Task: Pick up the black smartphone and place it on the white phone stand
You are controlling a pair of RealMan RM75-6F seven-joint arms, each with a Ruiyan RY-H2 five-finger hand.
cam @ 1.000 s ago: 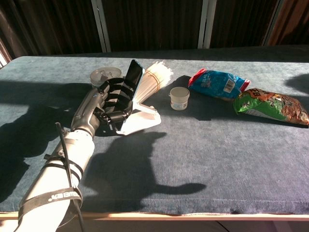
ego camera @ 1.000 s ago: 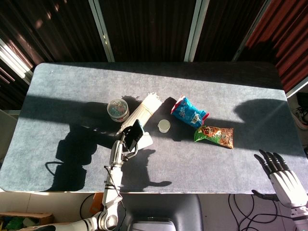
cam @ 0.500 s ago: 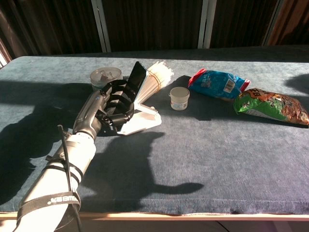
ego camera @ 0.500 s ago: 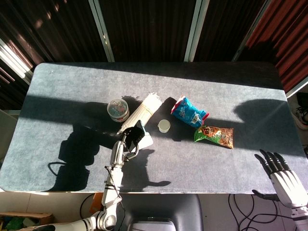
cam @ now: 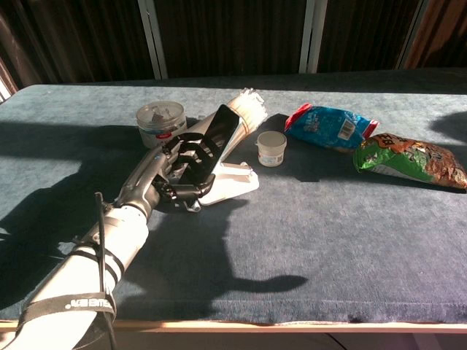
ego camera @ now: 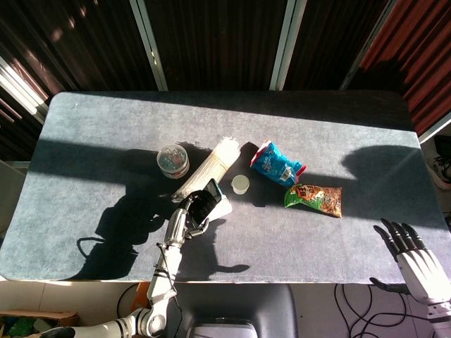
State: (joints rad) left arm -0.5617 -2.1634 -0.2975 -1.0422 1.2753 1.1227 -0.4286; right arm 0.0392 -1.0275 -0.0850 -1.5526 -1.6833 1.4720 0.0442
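Currently my left hand [cam: 186, 166] reaches forward over the table, fingers wrapped round the black smartphone [cam: 221, 130], which tilts back, lower edge at the white phone stand [cam: 232, 182]. Phone glossy, dark, sunlit along one edge; whether it's seated I can't tell. My right hand [ego camera: 416, 258] hangs off the near right corner, fingers spread, holding nothing.

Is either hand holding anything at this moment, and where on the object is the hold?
The left hand grips the black smartphone around its lower half, fingers wrapped across its back, over the white phone stand. The right hand holds nothing.
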